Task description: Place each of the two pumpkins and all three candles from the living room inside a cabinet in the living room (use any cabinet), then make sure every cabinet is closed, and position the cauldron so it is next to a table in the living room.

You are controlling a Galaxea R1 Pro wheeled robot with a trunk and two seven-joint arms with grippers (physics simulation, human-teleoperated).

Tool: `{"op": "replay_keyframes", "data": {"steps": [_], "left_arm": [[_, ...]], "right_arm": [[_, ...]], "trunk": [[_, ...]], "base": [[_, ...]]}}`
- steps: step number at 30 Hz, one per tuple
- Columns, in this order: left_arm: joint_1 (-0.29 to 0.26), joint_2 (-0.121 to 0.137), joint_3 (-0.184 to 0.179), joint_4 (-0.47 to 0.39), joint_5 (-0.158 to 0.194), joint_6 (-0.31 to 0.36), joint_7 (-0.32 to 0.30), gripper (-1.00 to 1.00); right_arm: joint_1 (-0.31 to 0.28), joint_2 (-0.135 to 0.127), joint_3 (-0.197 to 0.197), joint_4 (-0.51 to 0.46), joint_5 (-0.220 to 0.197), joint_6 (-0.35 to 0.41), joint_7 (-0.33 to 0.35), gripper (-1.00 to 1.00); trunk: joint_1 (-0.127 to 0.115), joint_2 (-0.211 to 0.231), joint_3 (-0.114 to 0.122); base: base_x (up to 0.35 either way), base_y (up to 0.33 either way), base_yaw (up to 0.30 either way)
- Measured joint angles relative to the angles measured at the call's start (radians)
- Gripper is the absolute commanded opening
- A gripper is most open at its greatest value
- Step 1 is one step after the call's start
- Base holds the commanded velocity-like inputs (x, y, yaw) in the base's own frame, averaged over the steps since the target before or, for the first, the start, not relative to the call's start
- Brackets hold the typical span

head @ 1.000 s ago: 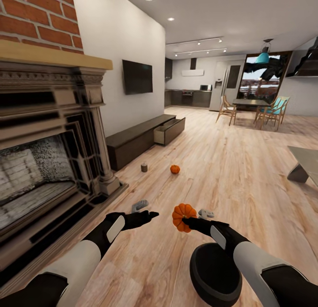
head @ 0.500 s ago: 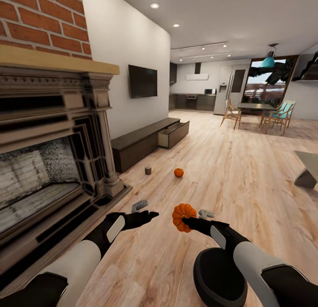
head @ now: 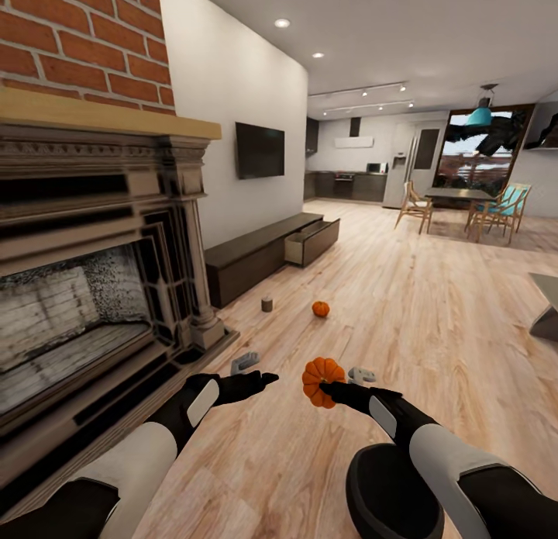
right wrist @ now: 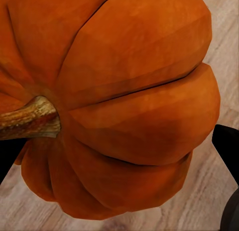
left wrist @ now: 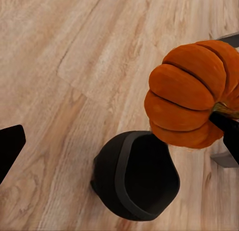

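Head view: right gripper is clamped on a pumpkin; the cabinet's open drawer lies well ahead and slightly rightward, while the empty left gripper sits apart.

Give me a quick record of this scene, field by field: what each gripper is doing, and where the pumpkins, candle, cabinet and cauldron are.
right gripper: shut on held pumpkin
left gripper: empty, looks open
second pumpkin: on the floor ahead
candle: floor, near cabinet
cabinet: along wall, one drawer open
cauldron: floor, under right arm
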Motion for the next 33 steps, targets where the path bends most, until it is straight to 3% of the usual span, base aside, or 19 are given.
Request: {"op": "replay_keyframes", "data": {"steps": [18,33], "left_arm": [[0.000,0.000,0.000,0.018,0.000,-0.001,-0.001,1.00],[0.000,0.000,0.001,0.018,-0.001,-0.001,0.000,1.00]], "right_arm": [[0.000,0.000,0.000,0.000,0.001,0.000,0.000,-1.00],[0.000,0.001,0.002,0.000,0.001,0.001,-0.003,-1.00]], "trunk": [[0.000,0.000,0.026],[0.000,0.000,0.026]], "base": [[0.000,0.000,0.094],[0.000,0.226,0.005]]}}
